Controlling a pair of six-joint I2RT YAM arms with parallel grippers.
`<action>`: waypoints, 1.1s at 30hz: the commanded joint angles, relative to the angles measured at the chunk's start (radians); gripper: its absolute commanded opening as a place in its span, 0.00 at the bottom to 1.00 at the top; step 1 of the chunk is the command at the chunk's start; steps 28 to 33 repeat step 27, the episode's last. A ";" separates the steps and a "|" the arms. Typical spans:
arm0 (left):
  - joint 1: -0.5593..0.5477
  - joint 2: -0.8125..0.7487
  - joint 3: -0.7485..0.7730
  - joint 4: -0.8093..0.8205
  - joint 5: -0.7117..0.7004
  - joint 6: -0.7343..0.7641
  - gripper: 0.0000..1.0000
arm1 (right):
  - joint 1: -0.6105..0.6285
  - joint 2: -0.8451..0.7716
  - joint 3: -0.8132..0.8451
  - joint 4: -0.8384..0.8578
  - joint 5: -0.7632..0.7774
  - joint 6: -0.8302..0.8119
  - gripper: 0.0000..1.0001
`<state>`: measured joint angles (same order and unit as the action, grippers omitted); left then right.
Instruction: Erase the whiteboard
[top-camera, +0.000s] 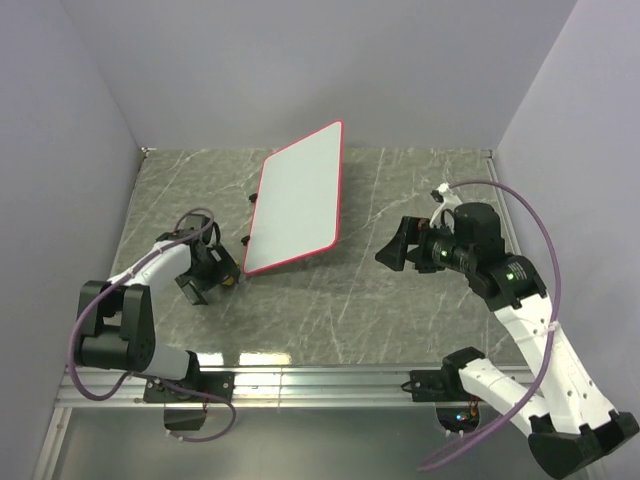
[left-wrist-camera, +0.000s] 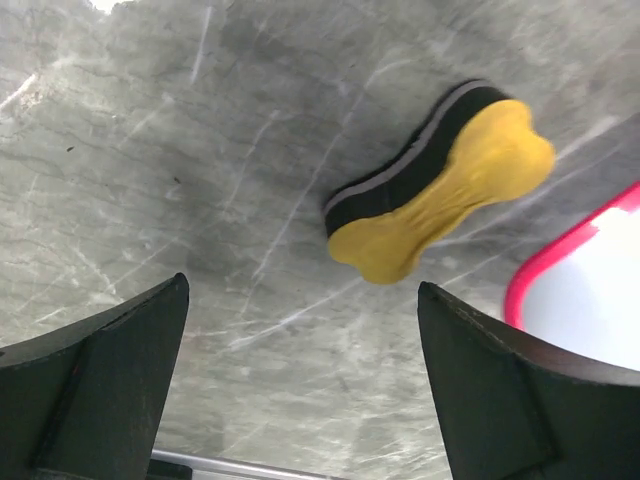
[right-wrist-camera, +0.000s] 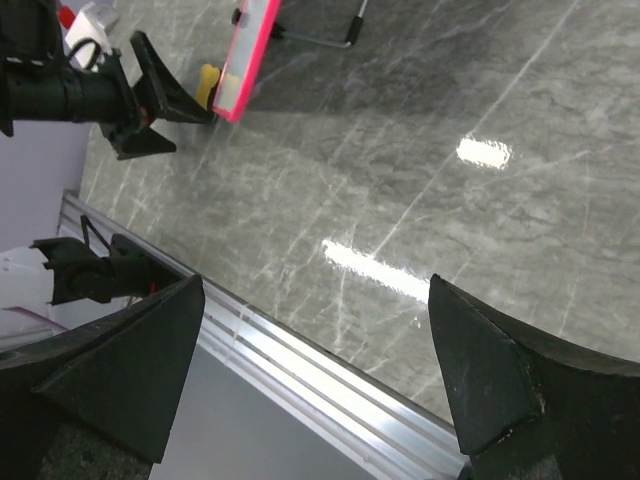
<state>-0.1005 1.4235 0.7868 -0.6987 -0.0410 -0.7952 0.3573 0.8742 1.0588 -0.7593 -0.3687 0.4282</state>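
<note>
The whiteboard (top-camera: 297, 200), white with a red-pink rim, stands tilted on the grey marble table, and its face shows no marks in the top view. Its near-left corner shows in the left wrist view (left-wrist-camera: 590, 290), its edge in the right wrist view (right-wrist-camera: 243, 60). A yellow eraser with a black underside (left-wrist-camera: 440, 195) lies on the table beside that corner, also seen in the right wrist view (right-wrist-camera: 207, 85). My left gripper (top-camera: 225, 280) is open and empty just short of the eraser (left-wrist-camera: 300, 380). My right gripper (top-camera: 392, 248) is open and empty, to the right of the board (right-wrist-camera: 315, 370).
An aluminium rail (top-camera: 320, 380) runs along the table's near edge and shows in the right wrist view (right-wrist-camera: 300, 350). Grey walls close in the back and both sides. The board's black stand feet (top-camera: 252, 198) stick out on its left.
</note>
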 joint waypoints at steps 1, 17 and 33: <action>-0.007 -0.049 0.055 0.008 -0.014 -0.032 0.99 | -0.001 -0.063 -0.035 -0.037 0.030 -0.022 1.00; -0.010 -0.655 0.243 0.080 -0.014 0.168 0.99 | 0.008 -0.074 0.050 0.064 0.031 0.024 1.00; -0.010 -0.692 0.232 0.150 -0.106 0.192 1.00 | 0.009 -0.106 0.043 0.040 -0.010 0.006 1.00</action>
